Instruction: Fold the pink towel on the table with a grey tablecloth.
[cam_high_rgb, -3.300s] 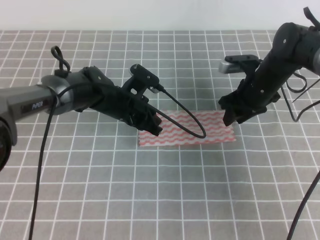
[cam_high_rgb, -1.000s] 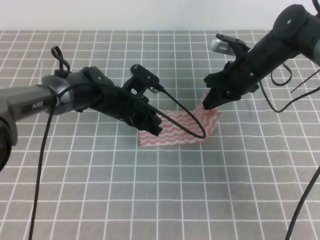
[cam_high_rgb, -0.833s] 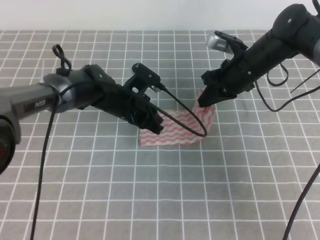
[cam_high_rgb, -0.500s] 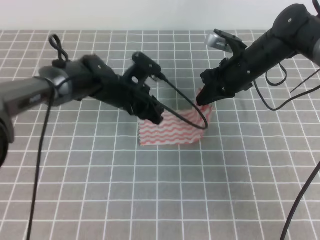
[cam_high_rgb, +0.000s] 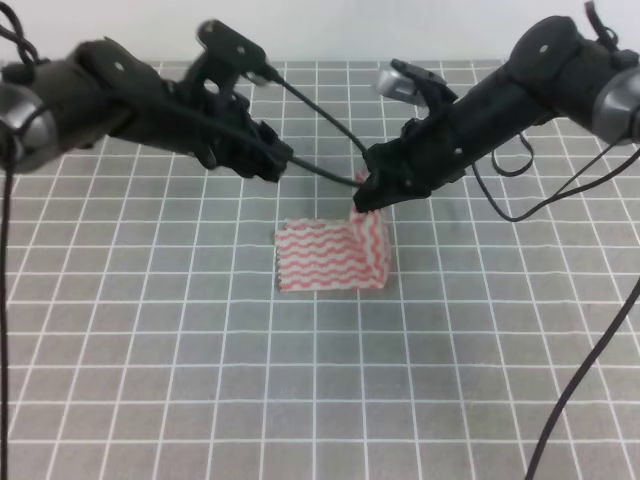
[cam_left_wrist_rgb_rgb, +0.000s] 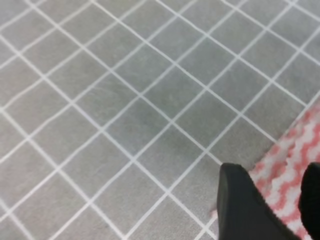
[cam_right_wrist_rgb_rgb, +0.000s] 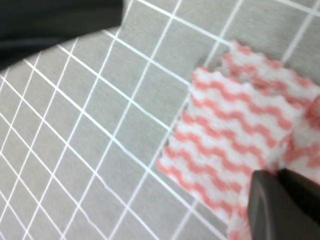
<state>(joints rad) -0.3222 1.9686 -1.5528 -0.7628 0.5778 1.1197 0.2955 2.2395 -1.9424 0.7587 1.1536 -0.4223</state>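
Observation:
The pink towel (cam_high_rgb: 328, 257) lies on the table with a grey tablecloth (cam_high_rgb: 200, 380), its right part raised and curled leftward over the rest. My right gripper (cam_high_rgb: 364, 197) hangs above the towel's right half, shut on the lifted edge; the right wrist view shows the striped towel (cam_right_wrist_rgb_rgb: 235, 130) below the closed fingers (cam_right_wrist_rgb_rgb: 272, 207). My left gripper (cam_high_rgb: 276, 166) is up in the air behind the towel's left end, not touching it. In the left wrist view its fingers (cam_left_wrist_rgb_rgb: 245, 210) stand apart, open, with the towel (cam_left_wrist_rgb_rgb: 290, 170) seen between them.
Black cables trail from both arms: one loops across between the grippers just behind the towel, others hang at the right edge. The white-lined grey cloth (cam_left_wrist_rgb_rgb: 125, 100) stretches out on all sides of the towel.
My right gripper has carried the towel's right edge up and to the left, over the rest. My left gripper has risen off the towel's left end and drawn back to the far left.

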